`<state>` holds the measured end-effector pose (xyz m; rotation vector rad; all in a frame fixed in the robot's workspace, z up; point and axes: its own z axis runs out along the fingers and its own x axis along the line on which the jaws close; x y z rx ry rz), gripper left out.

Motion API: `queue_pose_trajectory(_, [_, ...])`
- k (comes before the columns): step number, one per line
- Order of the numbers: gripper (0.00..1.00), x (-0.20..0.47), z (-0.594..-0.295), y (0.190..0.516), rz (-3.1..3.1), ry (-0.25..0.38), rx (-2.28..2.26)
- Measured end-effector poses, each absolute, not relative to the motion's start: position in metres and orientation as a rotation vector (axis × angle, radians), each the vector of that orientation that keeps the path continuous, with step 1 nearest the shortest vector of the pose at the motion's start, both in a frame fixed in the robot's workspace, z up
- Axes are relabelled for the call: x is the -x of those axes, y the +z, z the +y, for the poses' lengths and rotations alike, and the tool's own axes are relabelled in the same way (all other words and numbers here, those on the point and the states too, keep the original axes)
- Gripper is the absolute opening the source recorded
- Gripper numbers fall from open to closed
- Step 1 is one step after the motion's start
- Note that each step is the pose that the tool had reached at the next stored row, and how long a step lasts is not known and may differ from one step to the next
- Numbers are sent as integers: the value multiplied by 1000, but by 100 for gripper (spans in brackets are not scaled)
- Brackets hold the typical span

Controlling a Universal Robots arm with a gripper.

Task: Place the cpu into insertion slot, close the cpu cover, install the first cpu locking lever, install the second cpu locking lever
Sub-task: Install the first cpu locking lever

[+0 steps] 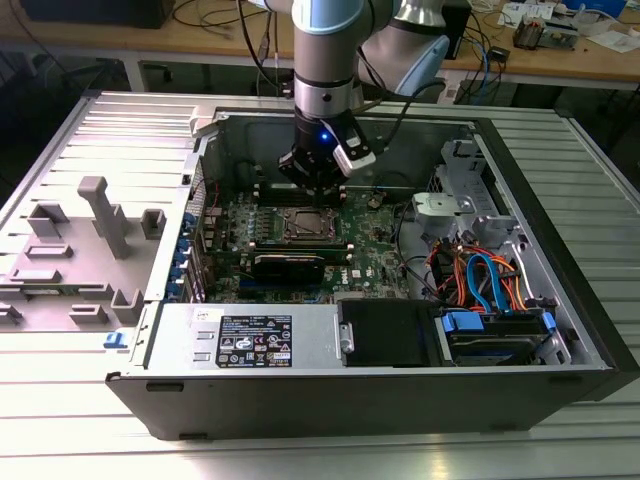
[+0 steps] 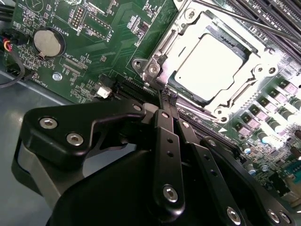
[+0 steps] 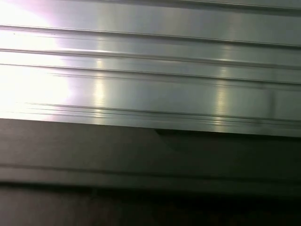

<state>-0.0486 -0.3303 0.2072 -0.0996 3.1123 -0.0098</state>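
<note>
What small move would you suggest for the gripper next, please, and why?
I would probably ease the shut gripper slightly down onto a locking lever: the cpu already lies under the closed cpu cover, and the gripper hangs right at the cover's edge. I cannot tell whether either lever is latched.

In the exterior view the arm [image 1: 325,60] is cut off by the picture's top edge. Its gripper [image 1: 318,178] hides the motherboard just behind the insertion slot [image 1: 305,225], where cover and levers are too small to tell apart. In the second wrist view the gripper's body runs out of the picture. Its pressed-together fingertips [image 2: 165,100] cover a corner of the cpu cover [image 2: 164,44], and the memory slots [image 2: 282,14] are cut by the edge. In the first wrist view a ribbed metal surface [image 3: 150,70] is blurred and glare-washed, and the dark band [image 3: 150,155] beside it cannot be identified.
</note>
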Motion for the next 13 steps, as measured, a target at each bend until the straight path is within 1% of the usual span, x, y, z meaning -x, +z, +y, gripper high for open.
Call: queue_pose_trajectory(13, [11,48,-330,208,3112,-10,100])
